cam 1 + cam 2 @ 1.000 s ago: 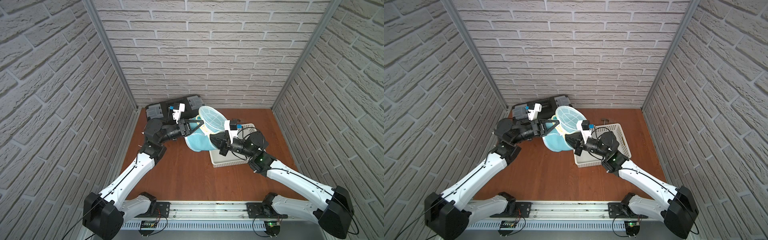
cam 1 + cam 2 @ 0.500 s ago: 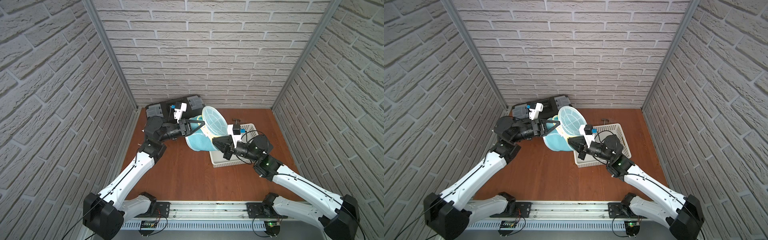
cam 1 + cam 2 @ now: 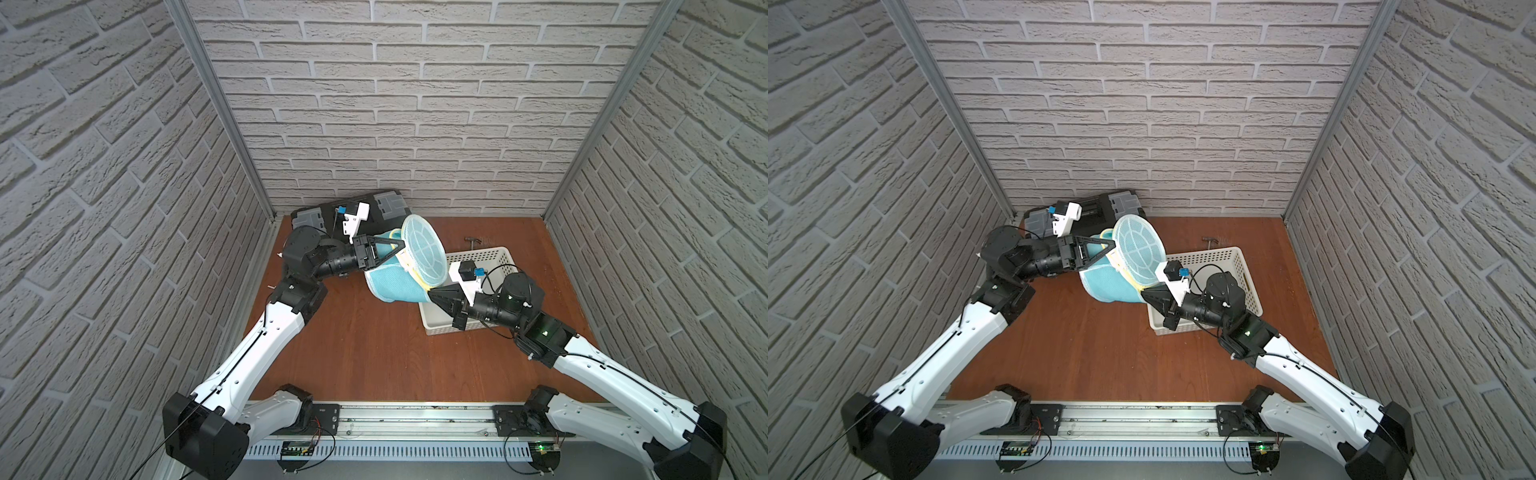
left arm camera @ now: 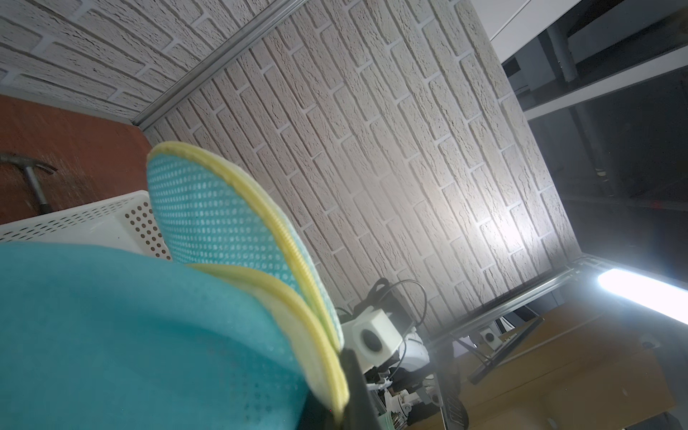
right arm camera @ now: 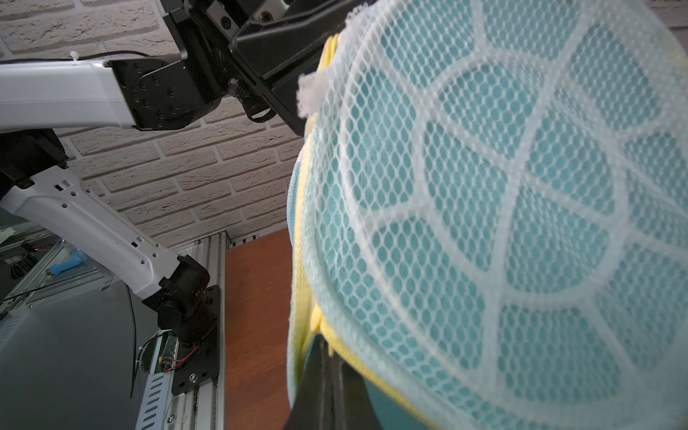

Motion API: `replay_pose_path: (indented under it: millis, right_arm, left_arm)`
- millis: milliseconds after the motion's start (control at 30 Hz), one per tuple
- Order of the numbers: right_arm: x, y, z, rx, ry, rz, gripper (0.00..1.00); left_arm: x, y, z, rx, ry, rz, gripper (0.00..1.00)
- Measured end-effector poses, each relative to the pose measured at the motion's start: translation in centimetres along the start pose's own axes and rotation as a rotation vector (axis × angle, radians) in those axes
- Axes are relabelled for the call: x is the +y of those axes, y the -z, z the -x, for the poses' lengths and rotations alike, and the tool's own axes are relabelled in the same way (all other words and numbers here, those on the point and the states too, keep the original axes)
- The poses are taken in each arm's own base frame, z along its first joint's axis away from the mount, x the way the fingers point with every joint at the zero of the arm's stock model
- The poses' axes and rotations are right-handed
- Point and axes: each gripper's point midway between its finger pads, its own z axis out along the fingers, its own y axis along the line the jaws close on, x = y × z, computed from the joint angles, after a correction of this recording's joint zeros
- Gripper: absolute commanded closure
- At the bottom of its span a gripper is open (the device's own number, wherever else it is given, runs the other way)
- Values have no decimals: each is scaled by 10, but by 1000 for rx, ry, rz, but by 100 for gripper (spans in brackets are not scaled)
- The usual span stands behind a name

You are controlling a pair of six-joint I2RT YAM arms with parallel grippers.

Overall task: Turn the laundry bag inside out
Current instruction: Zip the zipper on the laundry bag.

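The laundry bag (image 3: 392, 284) (image 3: 1104, 286) is light-blue mesh with yellow trim, held off the table between both arms. Its round spoked end (image 3: 422, 249) (image 3: 1138, 249) tilts up toward the back wall. My left gripper (image 3: 400, 245) (image 3: 1111, 244) is shut on the yellow rim at the bag's far left side; the left wrist view shows the trim (image 4: 327, 357) pinched by a black finger (image 4: 355, 383). My right gripper (image 3: 431, 293) (image 3: 1143, 294) is shut on the rim's near right side, where the right wrist view shows its jaws (image 5: 327, 357) pressed together under the spoked mesh (image 5: 484, 223).
A white perforated basket (image 3: 492, 254) (image 3: 1227, 254) (image 4: 93, 219) sits on the wooden table under the right arm. Behind it lies a hammer (image 3: 473, 241) (image 3: 1209, 241) (image 4: 33, 178). A black toolbox (image 3: 374, 208) (image 3: 1100, 205) stands against the back wall behind the left gripper.
The right arm's wrist has swung a little to the right while its tip stays on the bag's rim. The left arm has hardly moved. Both grips are unchanged.
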Motion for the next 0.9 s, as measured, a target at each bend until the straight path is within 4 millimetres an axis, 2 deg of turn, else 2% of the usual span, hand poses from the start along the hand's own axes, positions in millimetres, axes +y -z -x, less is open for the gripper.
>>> replay_pose_path:
  millis: [133,167,200,233,300,333,467,567,733,767,833,900]
  right_arm:
    - [1,2,-5,21,8,0,97]
    - [1,2,-5,25,6,1,97]
    - [1,2,-7,29,0,3,97]
    - [2,2,-8,35,-10,7,97]
    - [2,-1,-9,47,-36,13,97]
    - [1,-3,-9,54,-53,15,97]
    - [-1,-7,-10,78,-113,13,97]
    - [-1,-6,-13,112,-155,7,97]
    - [1,-3,-17,188,-216,-3,97]
    - [1,-3,-17,202,-225,-5,97]
    - [1,-3,-19,231,-243,-6,97]
    - [1,-5,-22,261,-261,-3,97]
  left_arm:
    - [3,1,-1,8,4,10,99]
    - [4,1,-2,10,5,16,80]
    - [6,1,-2,9,8,28,52]
    - [8,1,-1,3,2,41,32]
    - [10,0,1,-6,-9,76,12]
    - [12,0,2,-9,-16,100,8]
    - [21,5,4,-28,-57,225,5]
    - [30,23,1,-63,-121,366,5]
    - [33,82,6,-206,-301,652,6]
    - [31,94,7,-231,-340,699,9]
    - [27,115,8,-263,-426,780,21]
    - [18,122,6,-255,-533,796,22]
